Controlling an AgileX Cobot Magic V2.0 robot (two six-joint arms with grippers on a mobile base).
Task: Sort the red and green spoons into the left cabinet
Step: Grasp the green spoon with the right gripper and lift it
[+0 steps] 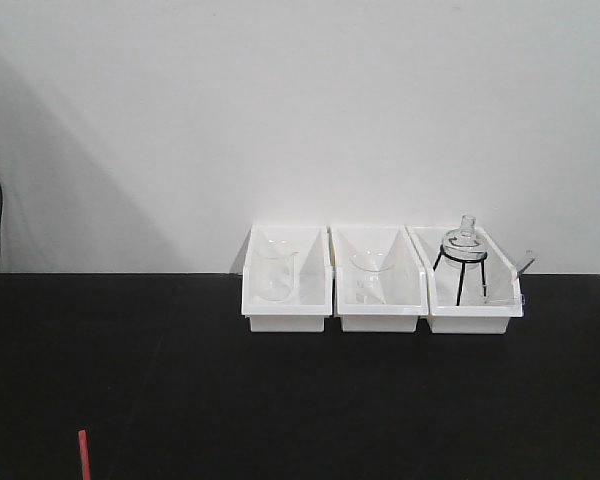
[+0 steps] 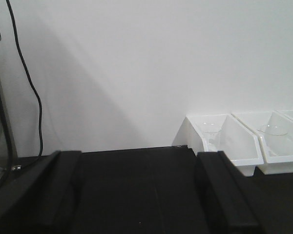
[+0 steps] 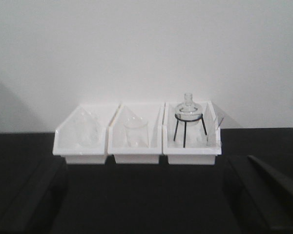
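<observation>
Only the end of the red spoon (image 1: 82, 455) shows, a thin red strip on the black countertop (image 1: 280, 400) at the bottom left of the front view. The green spoon is out of view. A grey metal upright (image 2: 1, 112) stands at the left wrist view's far left edge; I cannot tell whether it belongs to the left cabinet. My left gripper (image 2: 141, 195) is open over bare black counter, its dark fingers (image 2: 224, 195) wide apart with nothing between them. My right gripper (image 3: 146, 200) is also open and empty, facing the white bins.
Three white bins (image 1: 380, 290) stand in a row against the white wall, holding glass beakers (image 1: 273, 275) and a flask on a black tripod (image 1: 463, 255). A black cable (image 2: 31, 92) hangs down the wall at the left.
</observation>
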